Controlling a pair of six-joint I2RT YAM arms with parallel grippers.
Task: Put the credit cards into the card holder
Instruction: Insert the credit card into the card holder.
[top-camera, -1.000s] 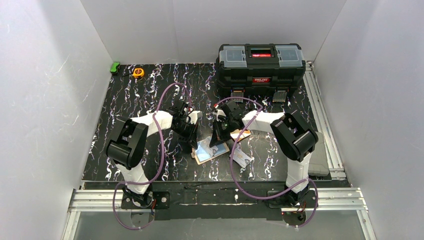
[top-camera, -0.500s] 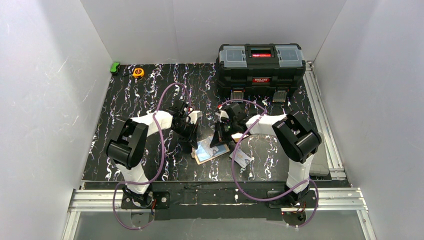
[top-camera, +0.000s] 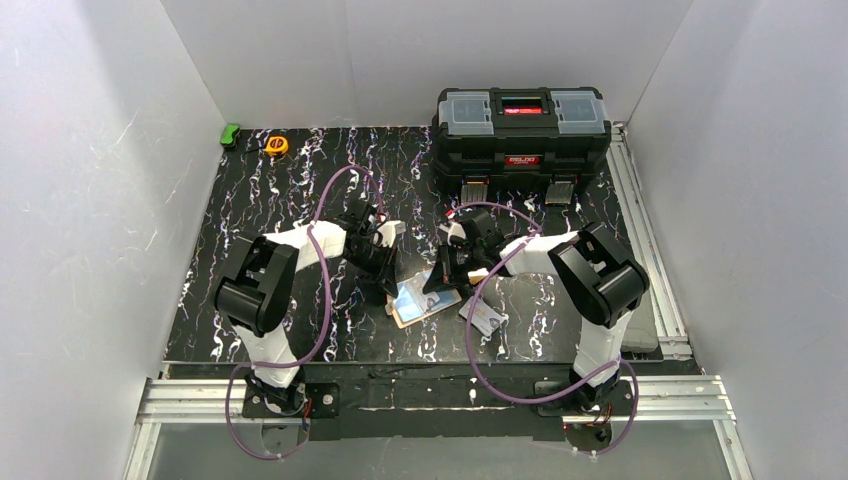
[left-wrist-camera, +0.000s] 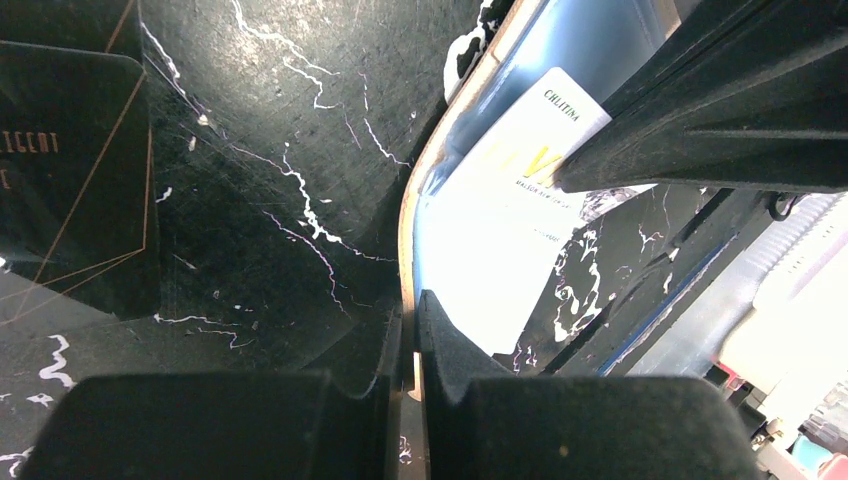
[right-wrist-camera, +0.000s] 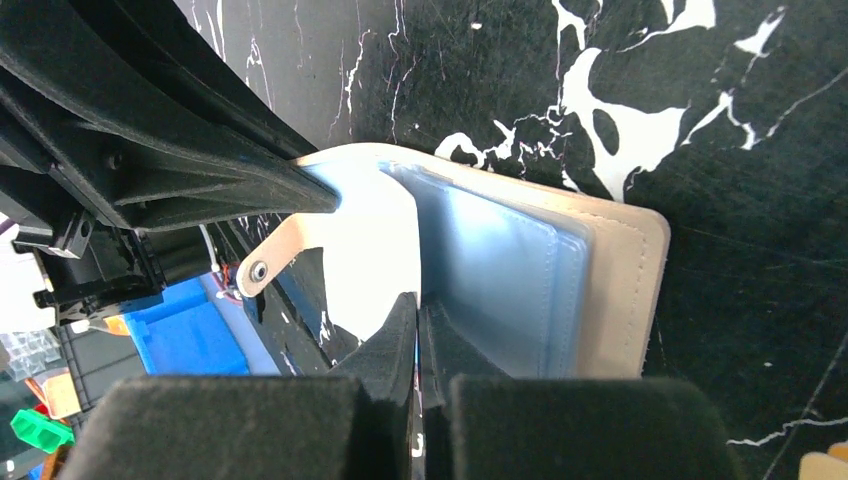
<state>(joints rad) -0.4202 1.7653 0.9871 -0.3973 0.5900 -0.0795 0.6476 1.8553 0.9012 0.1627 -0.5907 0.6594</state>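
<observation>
Cream card holder (top-camera: 418, 303) lies open, left gripper (left-wrist-camera: 408, 320) pinching its edge and right gripper (right-wrist-camera: 418, 310) a white card; next probably means freeing one for the silver card (top-camera: 487, 318) beside it.

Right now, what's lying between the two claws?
The open card holder. The top view shows it spanning the gap between the left claw and the right claw, and the wrist views show the left claw shut on its edge and the right claw on a white card.
</observation>
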